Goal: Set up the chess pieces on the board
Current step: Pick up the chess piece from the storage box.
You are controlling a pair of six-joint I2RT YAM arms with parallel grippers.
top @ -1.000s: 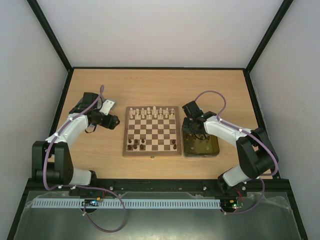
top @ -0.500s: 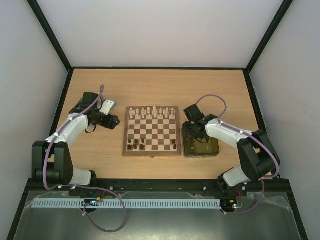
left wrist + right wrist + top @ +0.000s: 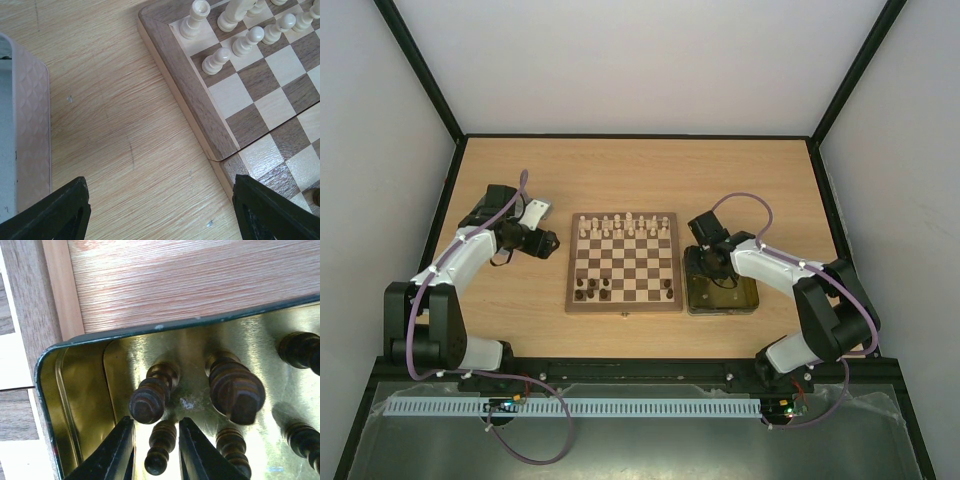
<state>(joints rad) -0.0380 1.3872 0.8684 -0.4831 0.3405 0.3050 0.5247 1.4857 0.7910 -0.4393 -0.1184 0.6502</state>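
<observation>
Presently the right gripper (image 3: 156, 426) sits inside the tin (image 3: 75, 390), at the tin corner nearest the board (image 3: 25, 290). Its fingers are set narrowly either side of one dark piece (image 3: 160, 450); whether that piece is actually pinched cannot be told. The left gripper (image 3: 160, 215) is held wide open and empty, well away from the tin, beyond the board. The dark piece stands upright on the tin floor, long axis parallel to the fingers, knobbed head toward the wrist. It is judged light, stiff, smooth-turned wood, liable to roll or pivot. A hold across the stem is advised. Neighbouring dark pieces (image 3: 235, 390) are crowded close.
</observation>
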